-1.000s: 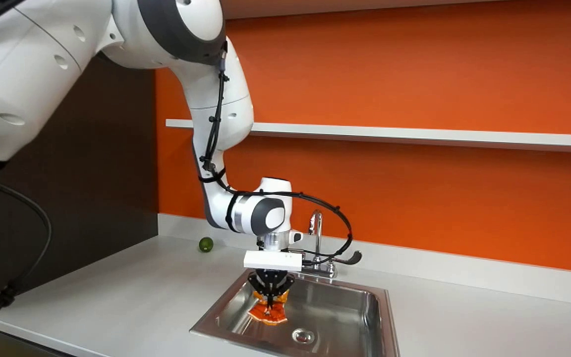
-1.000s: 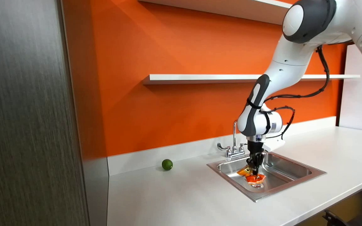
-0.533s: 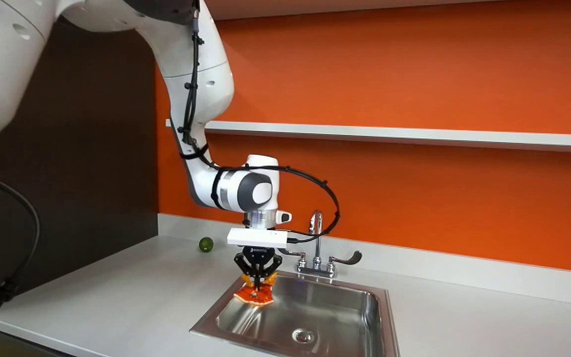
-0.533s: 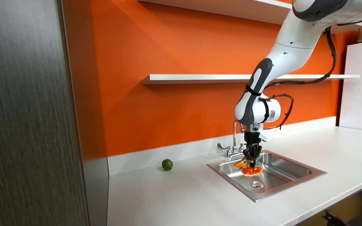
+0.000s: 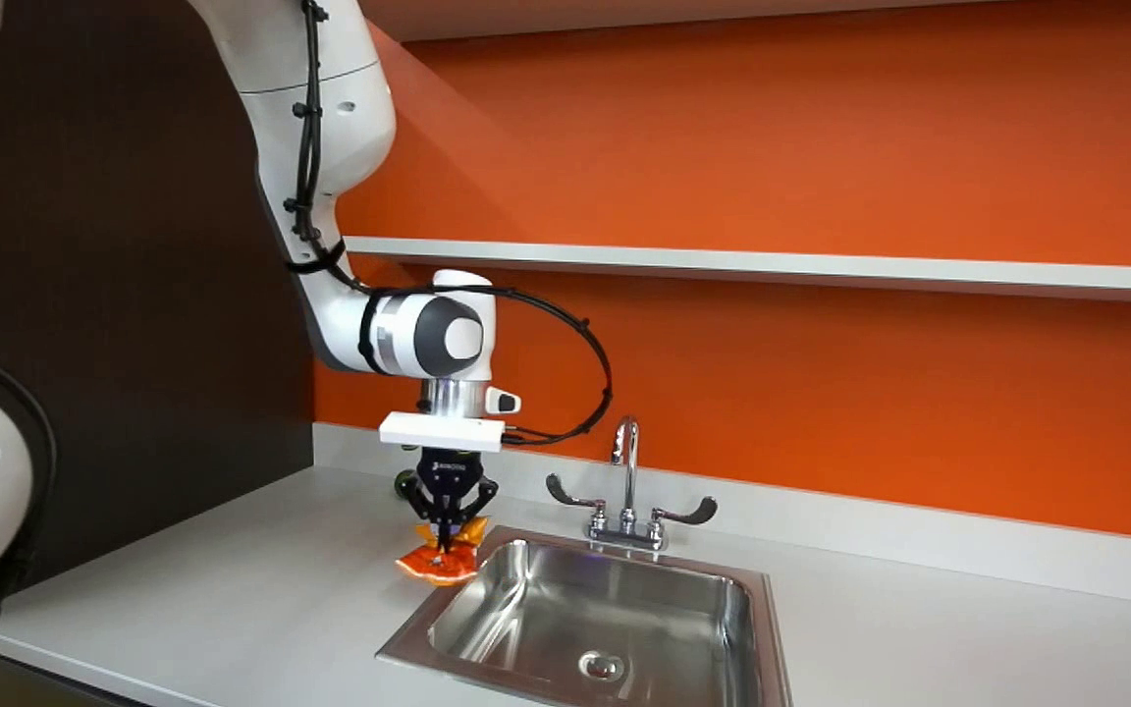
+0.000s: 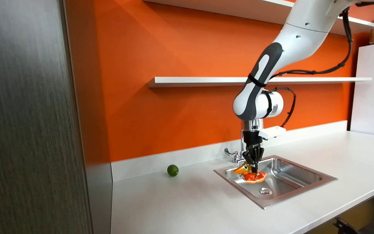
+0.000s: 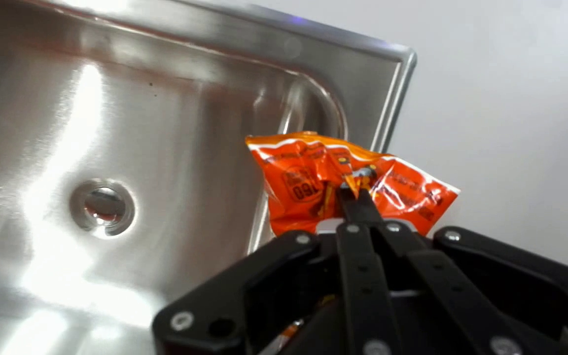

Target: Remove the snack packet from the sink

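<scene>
My gripper is shut on the snack packet, a crinkled red-orange packet with yellow patches. In the wrist view the packet is pinched near its middle between the fingertips of the gripper, with its ends sticking out on both sides. The packet is held up over the side rim of the sink: in the wrist view it overlaps the basin on one side and the counter on the other. In an exterior view the packet appears in front of the basin of the sink.
A chrome two-handled faucet stands behind the sink. A small green ball rests on the white counter near the back wall. A white shelf runs along the orange wall, and a dark panel stands at the side.
The gripper has lifted the packet from inside the basin and carried it sideways to the sink's side rim, toward the ball's side. The packet has stayed in the gripper.
</scene>
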Robot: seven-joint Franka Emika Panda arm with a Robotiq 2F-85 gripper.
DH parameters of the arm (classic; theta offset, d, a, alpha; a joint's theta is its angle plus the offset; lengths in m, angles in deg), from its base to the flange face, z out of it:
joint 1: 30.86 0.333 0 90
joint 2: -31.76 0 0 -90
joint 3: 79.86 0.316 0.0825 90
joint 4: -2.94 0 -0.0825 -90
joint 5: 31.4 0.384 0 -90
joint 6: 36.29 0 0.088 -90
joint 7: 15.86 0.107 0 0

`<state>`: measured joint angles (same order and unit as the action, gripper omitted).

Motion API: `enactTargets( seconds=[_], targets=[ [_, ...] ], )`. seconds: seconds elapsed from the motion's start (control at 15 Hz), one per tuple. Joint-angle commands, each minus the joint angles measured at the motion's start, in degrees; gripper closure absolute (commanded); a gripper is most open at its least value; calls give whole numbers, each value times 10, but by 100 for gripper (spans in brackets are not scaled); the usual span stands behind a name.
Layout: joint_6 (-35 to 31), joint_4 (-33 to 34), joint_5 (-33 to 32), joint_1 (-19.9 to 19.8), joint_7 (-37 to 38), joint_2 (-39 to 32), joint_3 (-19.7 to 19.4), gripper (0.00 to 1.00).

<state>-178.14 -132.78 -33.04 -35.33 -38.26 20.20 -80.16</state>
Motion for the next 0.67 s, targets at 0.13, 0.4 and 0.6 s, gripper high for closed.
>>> enactTargets(
  seconds=[0.13,0.4,0.6],
  targets=[
    [49,-1,-6,46,46,15,28,100],
    [57,15,-2,76,62,-10,52,100],
    [58,31,-5,95,72,-36,66,100]
  ],
)
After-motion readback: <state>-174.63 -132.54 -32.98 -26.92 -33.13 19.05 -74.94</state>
